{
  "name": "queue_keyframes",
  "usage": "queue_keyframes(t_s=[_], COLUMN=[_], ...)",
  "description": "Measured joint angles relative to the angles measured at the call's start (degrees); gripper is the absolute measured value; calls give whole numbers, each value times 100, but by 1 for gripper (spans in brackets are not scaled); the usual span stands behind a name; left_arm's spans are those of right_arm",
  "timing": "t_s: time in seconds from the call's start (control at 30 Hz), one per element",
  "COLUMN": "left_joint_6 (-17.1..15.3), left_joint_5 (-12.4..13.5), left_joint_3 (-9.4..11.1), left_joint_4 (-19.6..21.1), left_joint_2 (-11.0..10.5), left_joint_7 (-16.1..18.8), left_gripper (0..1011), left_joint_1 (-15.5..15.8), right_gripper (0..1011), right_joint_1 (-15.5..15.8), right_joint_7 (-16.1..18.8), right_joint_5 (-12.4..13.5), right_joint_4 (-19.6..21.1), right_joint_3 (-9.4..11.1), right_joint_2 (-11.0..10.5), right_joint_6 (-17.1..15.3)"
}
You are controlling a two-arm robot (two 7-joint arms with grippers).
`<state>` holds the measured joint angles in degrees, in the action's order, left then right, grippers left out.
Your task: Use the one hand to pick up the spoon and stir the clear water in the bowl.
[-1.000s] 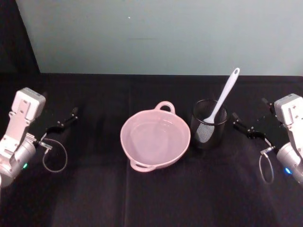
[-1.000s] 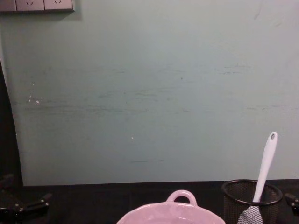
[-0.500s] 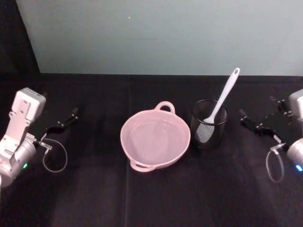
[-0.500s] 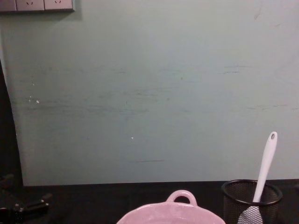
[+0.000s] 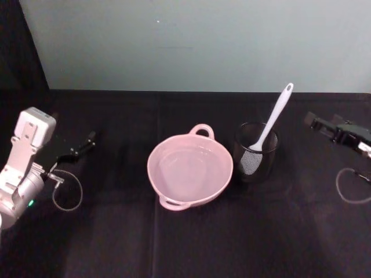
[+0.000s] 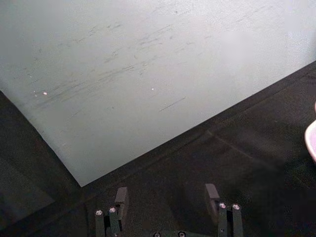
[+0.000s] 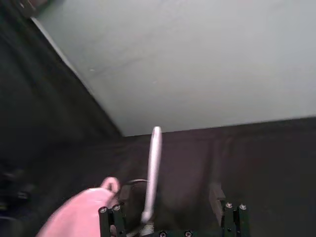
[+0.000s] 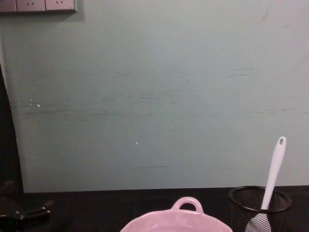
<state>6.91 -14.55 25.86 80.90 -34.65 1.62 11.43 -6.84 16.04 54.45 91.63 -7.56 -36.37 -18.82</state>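
Spoon (image 5: 277, 111) untouched in mesh cup (image 5: 266, 168)

The spoon is seen propped in the black mesh cup beside the pink bowl (image 5: 154, 157) of clear water (image 5: 191, 174). The right gripper (image 5: 324, 123) is held near the cup, fingers spread wide; the left gripper (image 6: 166, 195) is parked apart, equally wide

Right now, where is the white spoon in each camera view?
Head view: spoon right of centre, standing in the mesh cup beside the bowl.
Chest view: lower right corner, leaning in the cup.
Right wrist view: centre, ahead of the open right tool.
Left wrist view: spoon not in sight, the bowl's rim at the edge.
Shared landmark: the pink bowl.
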Motion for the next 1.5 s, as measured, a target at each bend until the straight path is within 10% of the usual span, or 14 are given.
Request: queue_keyframes(t_s=[0.17, 0.4, 0.97, 1.5], left_joint_6=[0, 0, 0, 0], left_joint_5=[0, 0, 0, 0], left_joint_3=[0, 0, 0, 0], left_joint_4=[0, 0, 0, 0], left_joint_2=[0, 0, 0, 0], left_joint_7=[0, 0, 0, 0], left_gripper=[1011, 1011, 1011, 1011], left_joint_1=[0, 0, 0, 0], right_gripper=[1004, 1004, 1004, 966], right_joint_1=[-433, -862, -1648, -1741], right_joint_7=[36, -243, 246, 376], right_joint_5=[775, 1232, 691, 632], right_joint_4=[-286, -646, -1554, -1684], right_joint_3=[-57, -204, -1015, -1187], right_joint_2=[233, 507, 582, 538], right_joint_6=[-807, -1293, -601, -428])
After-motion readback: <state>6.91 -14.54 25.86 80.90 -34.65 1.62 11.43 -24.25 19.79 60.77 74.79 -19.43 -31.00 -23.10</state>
